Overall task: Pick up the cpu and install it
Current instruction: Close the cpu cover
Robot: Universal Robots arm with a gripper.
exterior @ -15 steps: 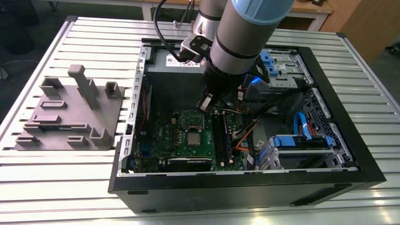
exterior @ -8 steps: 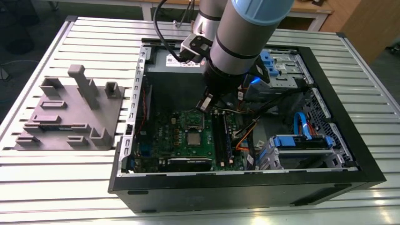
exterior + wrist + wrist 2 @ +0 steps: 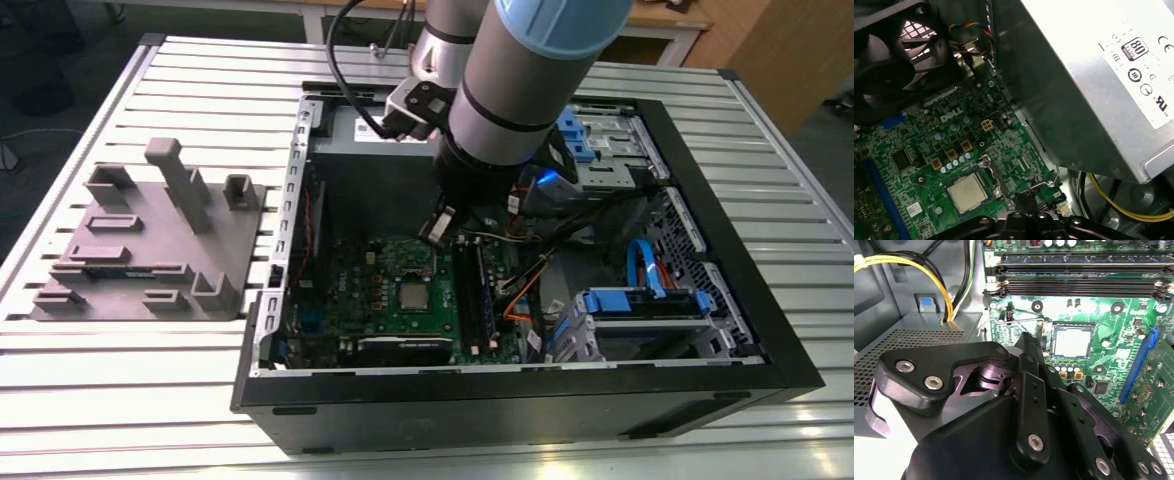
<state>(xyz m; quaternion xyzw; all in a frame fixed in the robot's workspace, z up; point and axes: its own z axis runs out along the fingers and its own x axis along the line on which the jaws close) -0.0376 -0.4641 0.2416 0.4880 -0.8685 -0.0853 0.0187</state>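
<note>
The cpu (image 3: 415, 295) lies flat in its socket on the green motherboard (image 3: 360, 290) inside the open computer case, its silvery top bare in both wrist views (image 3: 1072, 342) (image 3: 968, 192). My gripper (image 3: 442, 229) hangs over the board, a little towards the power supply from the socket. Its black fingers (image 3: 1026, 342) come together to one tip with nothing seen between them. That tip (image 3: 1024, 200) stands close to the thin wire socket lever (image 3: 1019, 319) (image 3: 1046, 182), beside the cpu and not over it.
The grey power supply box (image 3: 1079, 75) rises right beside the gripper. Memory slots (image 3: 1079, 275), yellow cables (image 3: 904, 262) and a black fan (image 3: 889, 60) ring the socket. A drive cage with blue clips (image 3: 641, 305) fills the exterior view's right; a grey fixture (image 3: 147, 245) stands outside the case.
</note>
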